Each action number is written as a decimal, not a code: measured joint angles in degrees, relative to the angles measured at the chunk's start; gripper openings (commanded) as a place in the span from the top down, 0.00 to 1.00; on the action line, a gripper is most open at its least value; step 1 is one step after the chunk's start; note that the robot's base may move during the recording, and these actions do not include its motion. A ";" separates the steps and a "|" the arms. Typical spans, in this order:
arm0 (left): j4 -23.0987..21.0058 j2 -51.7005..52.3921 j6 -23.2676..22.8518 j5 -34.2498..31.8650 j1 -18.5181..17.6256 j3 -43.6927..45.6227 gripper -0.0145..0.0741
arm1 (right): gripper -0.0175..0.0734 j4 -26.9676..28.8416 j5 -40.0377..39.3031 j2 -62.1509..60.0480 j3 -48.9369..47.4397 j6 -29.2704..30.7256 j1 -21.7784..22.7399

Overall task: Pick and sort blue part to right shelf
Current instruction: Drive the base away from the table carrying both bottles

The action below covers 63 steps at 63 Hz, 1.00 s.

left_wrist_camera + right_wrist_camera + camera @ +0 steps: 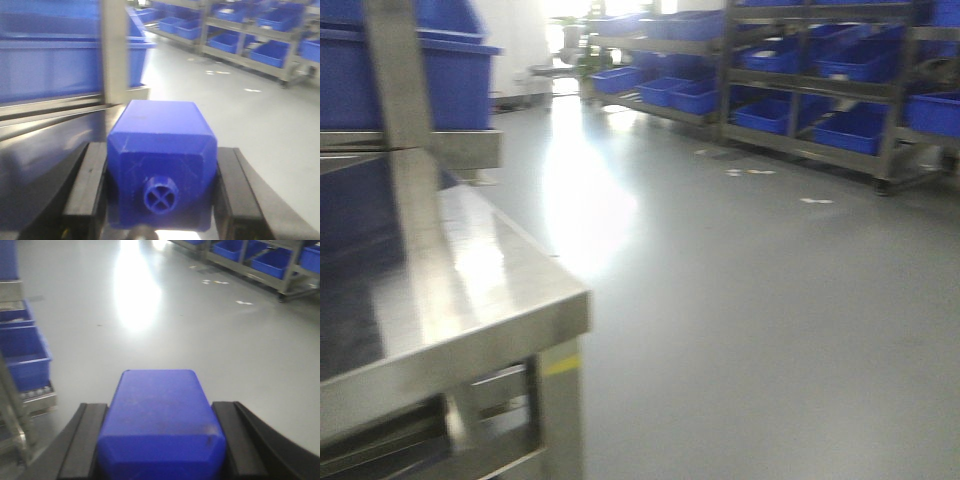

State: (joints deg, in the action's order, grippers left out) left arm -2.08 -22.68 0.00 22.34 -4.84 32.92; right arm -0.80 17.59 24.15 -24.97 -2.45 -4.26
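Observation:
My right gripper [159, 407] is shut on the blue part [160, 420], a solid-blue block with sloped edges at its near end; its cap is hidden. In the left wrist view a squat blue block with a small round knob [161, 165] is held between the black fingers [92, 185] of my shut left gripper [161, 150]. The right shelf [820, 100], a steel rack of blue bins, stands far across the floor at the upper right. It also shows in the left wrist view as the right shelf [250, 45] and in the right wrist view [260, 260]. Neither gripper appears in the front view.
A steel table [470, 300] with a shiny top fills the near left, its corner close to me. Behind it a rack post [395, 90] carries a big blue bin [450, 80]. Low blue bins [25, 360] sit at the left. Grey floor [740, 300] with white marks stretches to the racks.

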 measured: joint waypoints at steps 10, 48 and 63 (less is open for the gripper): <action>0.00 0.00 0.00 0.03 0.00 0.00 0.48 | 0.40 0.00 0.00 0.00 0.00 0.00 0.00; 0.02 0.00 0.00 0.03 0.00 0.00 0.48 | 0.40 0.00 0.00 0.00 0.00 0.00 0.00; 0.02 0.00 0.00 0.03 0.00 0.00 0.48 | 0.40 0.00 0.00 0.00 0.00 0.00 0.00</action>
State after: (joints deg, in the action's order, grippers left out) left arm -2.06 -22.68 0.00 22.37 -4.84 32.92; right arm -0.80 17.59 24.15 -24.97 -2.45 -4.26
